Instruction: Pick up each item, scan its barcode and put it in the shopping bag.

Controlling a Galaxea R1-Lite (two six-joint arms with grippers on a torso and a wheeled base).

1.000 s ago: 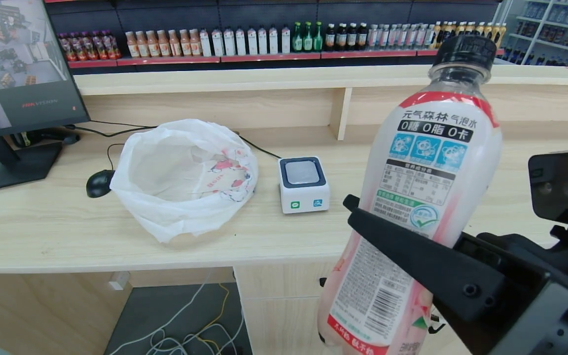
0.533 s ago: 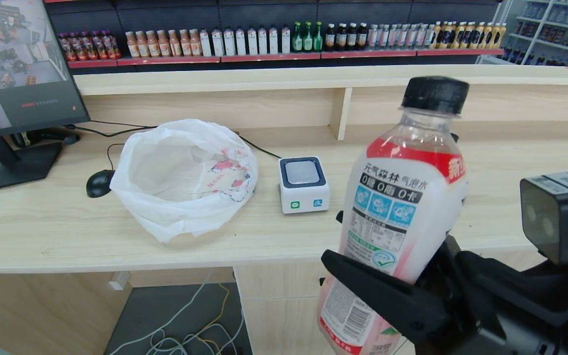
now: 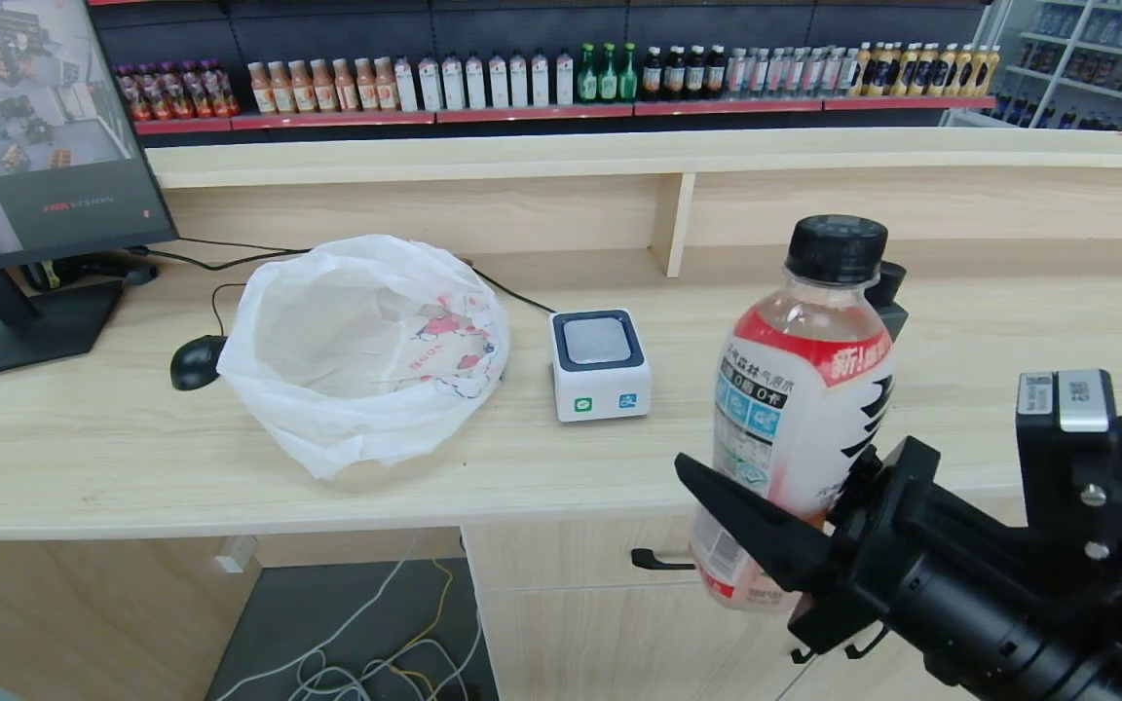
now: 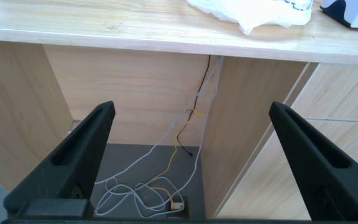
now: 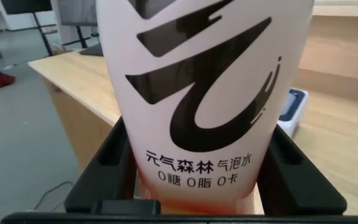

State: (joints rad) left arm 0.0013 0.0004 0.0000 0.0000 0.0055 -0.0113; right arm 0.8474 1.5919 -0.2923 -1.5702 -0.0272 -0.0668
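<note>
The right gripper (image 3: 793,385) clamps the pink drink bottle (image 3: 804,341) by its lower body, holding it nearly upright in the air near the barcode scanner (image 3: 600,363), probably to present its barcode. The left gripper (image 4: 191,118) hangs wide open and empty below the counter (image 3: 84,458).

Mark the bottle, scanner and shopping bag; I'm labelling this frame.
bottle (image 3: 800,389): head view, on its label.
scanner (image 3: 602,389): head view, white front face.
shopping bag (image 3: 366,428): head view, near outer wall.

Bottle (image 3: 804,389): pale pink, red band, black cap. Shopping bag (image 3: 356,409): white, red print. Scanner (image 3: 600,389): white, dark-rimmed top.
</note>
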